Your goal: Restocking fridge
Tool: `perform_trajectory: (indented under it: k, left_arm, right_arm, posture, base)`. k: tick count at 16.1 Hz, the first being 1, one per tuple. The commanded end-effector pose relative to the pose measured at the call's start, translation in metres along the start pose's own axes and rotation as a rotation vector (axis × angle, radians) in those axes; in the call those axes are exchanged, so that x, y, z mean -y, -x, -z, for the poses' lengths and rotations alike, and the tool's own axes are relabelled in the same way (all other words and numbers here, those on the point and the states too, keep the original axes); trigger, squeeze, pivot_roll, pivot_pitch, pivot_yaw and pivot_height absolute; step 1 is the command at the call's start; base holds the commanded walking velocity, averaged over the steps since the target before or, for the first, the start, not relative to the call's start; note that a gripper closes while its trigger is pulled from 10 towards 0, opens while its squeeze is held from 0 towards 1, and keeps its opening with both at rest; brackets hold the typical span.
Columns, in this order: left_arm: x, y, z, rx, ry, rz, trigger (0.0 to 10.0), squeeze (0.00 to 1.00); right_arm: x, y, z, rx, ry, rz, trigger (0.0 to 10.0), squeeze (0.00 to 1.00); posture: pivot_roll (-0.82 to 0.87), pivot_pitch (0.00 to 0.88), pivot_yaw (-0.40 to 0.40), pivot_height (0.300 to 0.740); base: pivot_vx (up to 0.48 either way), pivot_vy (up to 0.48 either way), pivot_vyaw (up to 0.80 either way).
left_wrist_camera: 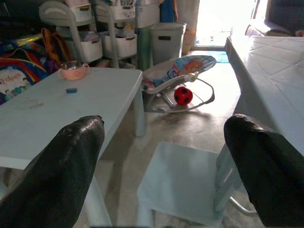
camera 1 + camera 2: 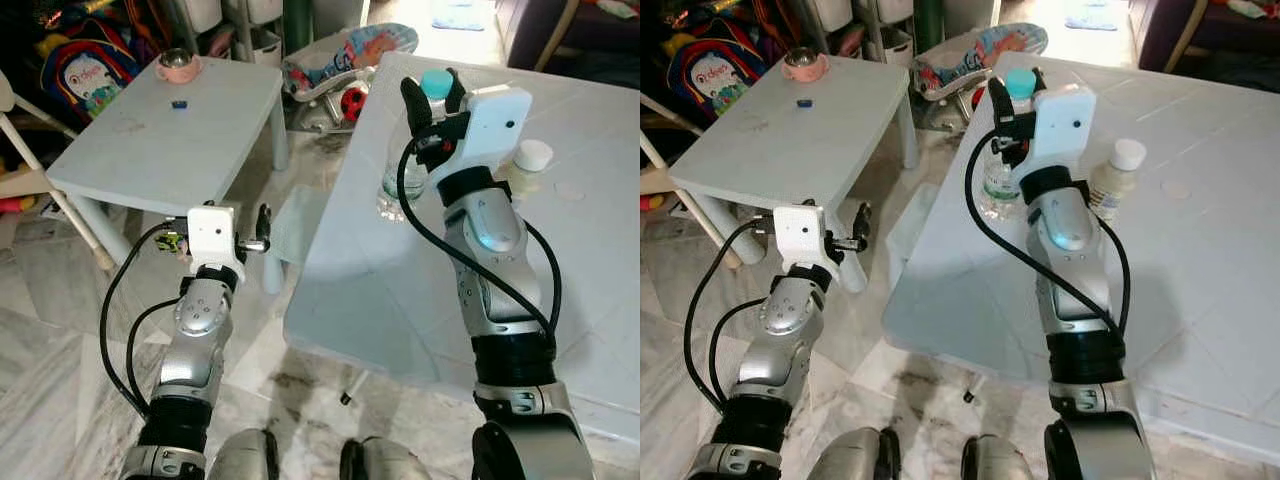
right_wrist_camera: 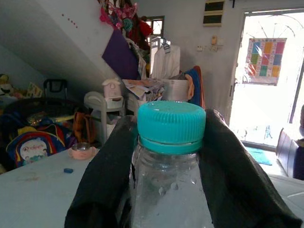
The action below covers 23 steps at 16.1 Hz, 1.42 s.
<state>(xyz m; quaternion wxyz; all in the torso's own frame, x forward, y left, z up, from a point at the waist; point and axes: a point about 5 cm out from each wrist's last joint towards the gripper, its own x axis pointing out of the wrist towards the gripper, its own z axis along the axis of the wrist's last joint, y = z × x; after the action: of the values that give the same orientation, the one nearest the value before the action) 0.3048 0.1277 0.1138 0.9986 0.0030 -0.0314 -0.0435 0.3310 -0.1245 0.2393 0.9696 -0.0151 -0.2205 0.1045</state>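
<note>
The right hand point(image 2: 434, 100) is closing around the neck of a clear water bottle point(image 2: 397, 180) with a teal cap point(image 2: 436, 82), its two black fingers point(image 3: 107, 175) pressing against either side just below the cap. The bottle is standing upright on the large white desk point(image 2: 400, 300), near the desk's left edge. Just beside the bottle, on its right and partly behind the right arm, a small white-capped bottle point(image 2: 1113, 178) is standing on the same desk.

The left hand point(image 2: 262, 230) is hanging in the air well to the left of the water bottle, above the floor between the two desks, with its fingers point(image 1: 61, 175) spread wide and gripping nothing. Beyond it a small white stool point(image 1: 183, 183) is sitting on the floor against the large desk's edge.

Further left of the bottle, a low pale desk point(image 2: 170, 140) is carrying a pink cup point(image 2: 178, 66) at its far edge and a small blue object point(image 2: 179, 103) close to the cup. On the floor behind the bottle, a baby bouncer point(image 1: 178, 78) is lying with a red ball point(image 1: 183, 96) in front of it, and a colourful backpack point(image 2: 85, 70) is leaning beyond the low desk.
</note>
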Motion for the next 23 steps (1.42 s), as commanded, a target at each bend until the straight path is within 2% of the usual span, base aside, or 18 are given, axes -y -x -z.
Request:
perform_trajectory:
  k: [1,2,3,4,13,16,20,23]
  left_arm:
    - [-0.001,-0.002,-0.001,-0.007,-0.012,-0.006,10.0,0.0]
    - [-0.001,-0.002,-0.001,-0.009,-0.013,-0.008,10.0,0.0]
    - [-0.001,-0.002,-0.001,-0.009,-0.013,-0.008,10.0,0.0]
    - [-0.002,-0.001,0.0,-0.012,-0.015,-0.01,10.0,0.0]
    - [0.001,-0.001,0.003,-0.025,-0.011,-0.015,10.0,0.0]
    - [0.002,-0.003,0.003,-0.025,-0.012,-0.017,10.0,0.0]
    - [0.003,-0.003,0.003,-0.023,-0.016,-0.021,10.0,0.0]
    - [-0.001,-0.002,0.004,-0.02,-0.043,-0.036,10.0,0.0]
  right_arm:
    - [-0.003,-0.002,-0.012,0.051,0.003,-0.006,4.5,0.0]
    - [-0.003,-0.001,-0.012,0.052,0.001,-0.004,2.7,0.0]
    - [-0.004,-0.001,-0.012,0.052,0.001,-0.004,2.7,0.0]
    - [-0.005,0.002,-0.01,0.044,-0.002,0.0,10.0,0.0]
    - [-0.005,0.013,0.0,0.008,-0.028,0.008,10.0,0.0]
    - [-0.01,0.013,-0.002,0.022,-0.027,-0.038,10.0,0.0]
    - [-0.014,0.017,0.001,0.013,-0.019,-0.08,10.0,0.0]
    - [-0.01,0.032,0.02,-0.056,0.0,-0.084,10.0,0.0]
  posture:
    - [0.0,0.108,0.029,0.74]
    - [0.0,0.108,0.029,0.74]
    - [0.0,0.109,0.029,0.74]
    - [0.0,0.109,0.029,0.74]
    - [-0.01,0.091,0.019,0.74]
    - [-0.01,0.087,0.017,0.74]
    - [-0.01,0.084,0.014,0.74]
    - [-0.01,0.082,0.012,0.74]
  base:
    - [-0.247,0.0,0.0]
    - [-0.259,0.0,0.0]
    - [-0.259,0.0,0.0]
    - [-0.285,0.0,0.0]
    - [-0.338,0.0,0.0]
    - [-0.354,0.0,0.0]
    - [-0.354,0.0,0.7]
    - [0.0,0.0,0.79]
